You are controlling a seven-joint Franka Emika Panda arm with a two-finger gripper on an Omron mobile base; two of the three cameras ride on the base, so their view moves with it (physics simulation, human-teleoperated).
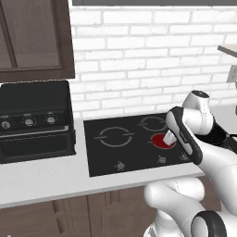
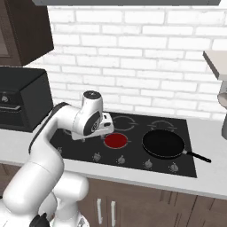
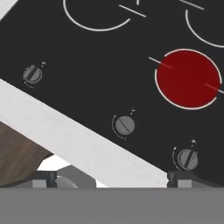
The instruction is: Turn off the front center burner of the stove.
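Left base view: the stove point(image 1: 134, 143) sits in the white counter point(image 1: 46, 178), right of a black oven point(image 1: 34, 120); the burner point(image 1: 162, 140) glows red behind the arm.

Right base view: a pan point(image 2: 163, 144) lies right of the burner point(image 2: 115, 141).

Hand view: the gripper point(image 3: 111, 178) hangs spread wide, grasping nothing, over three knobs point(image 3: 124, 126) below the burner point(image 3: 187, 78).

Domestic kitchen. Evidenced by black glass stove point(image 2: 133, 137) set in pale counter point(image 1: 41, 178), countertop oven point(image 1: 34, 120), frying pan point(image 2: 162, 144), white brick backsplash point(image 2: 133, 57), dark wood cabinets point(image 1: 32, 37).
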